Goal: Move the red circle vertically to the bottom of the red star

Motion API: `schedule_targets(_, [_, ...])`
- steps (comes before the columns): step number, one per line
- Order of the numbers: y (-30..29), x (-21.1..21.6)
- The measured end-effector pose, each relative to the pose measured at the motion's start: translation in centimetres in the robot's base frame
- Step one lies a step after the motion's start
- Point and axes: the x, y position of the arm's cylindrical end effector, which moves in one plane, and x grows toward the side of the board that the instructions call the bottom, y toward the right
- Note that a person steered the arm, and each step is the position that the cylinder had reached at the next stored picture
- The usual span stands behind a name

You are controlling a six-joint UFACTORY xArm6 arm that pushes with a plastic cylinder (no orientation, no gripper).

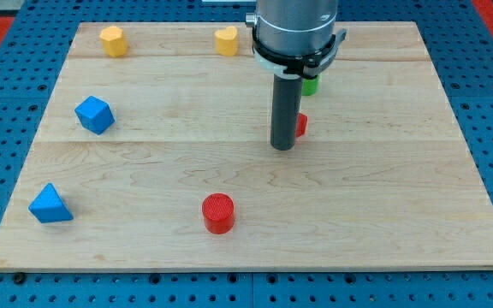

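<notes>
A ribbed red circle (218,213) is seen on the wooden board (383,214), near its bottom edge, well apart from my tip (282,147), and well away from a largely hidden red star (301,126); no gripper is fitted.

Bright, even overhead light leaves only short soft shadows under the blocks, with no glare, and the picture is sharp throughout.

My tip (282,147) rests low (rod upright)
</notes>
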Motion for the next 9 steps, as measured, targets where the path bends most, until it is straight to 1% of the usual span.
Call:
schedule_targets(1, [0.7,-2.0])
schedule_targets(2, [0.8,-2.3])
schedule_targets(3, [-1.5,1.1])
schedule_targets(4, [-4.8,9.3])
schedule_targets(5, [-4.8,16.1])
schedule_targets(6, [-15.7,16.2])
schedule_targets(7, [-13.4,12.9])
schedule_targets(8, [-8.6,10.4])
schedule_targets(9, [-5.2,10.7])
